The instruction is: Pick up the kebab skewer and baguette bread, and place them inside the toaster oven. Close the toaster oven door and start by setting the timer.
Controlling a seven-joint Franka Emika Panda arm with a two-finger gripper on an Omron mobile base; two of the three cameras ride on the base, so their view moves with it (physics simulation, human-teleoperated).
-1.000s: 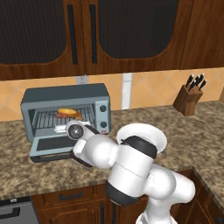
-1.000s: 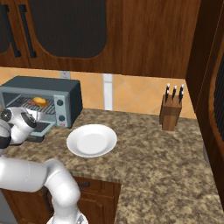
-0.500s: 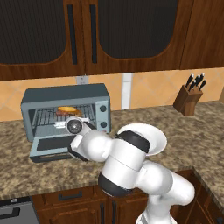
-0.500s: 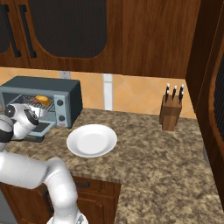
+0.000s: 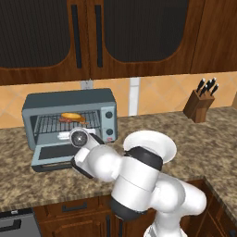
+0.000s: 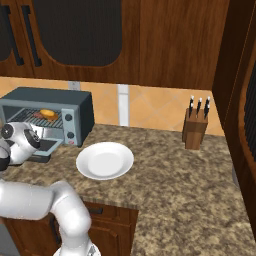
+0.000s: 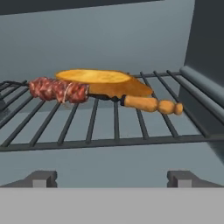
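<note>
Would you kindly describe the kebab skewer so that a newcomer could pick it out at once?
Find the blue-grey toaster oven on the counter's left, its door dropped open. On the wire rack inside lies the kebab skewer, just in front of the baguette bread. Unlike that smooth golden loaf, it carries lumpy reddish meat and ends in a turned wooden handle.

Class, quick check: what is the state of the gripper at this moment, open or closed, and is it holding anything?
Gripper: open, holding nothing; the kebab skewer and baguette bread lie on the toaster oven rack ahead of it.
</note>
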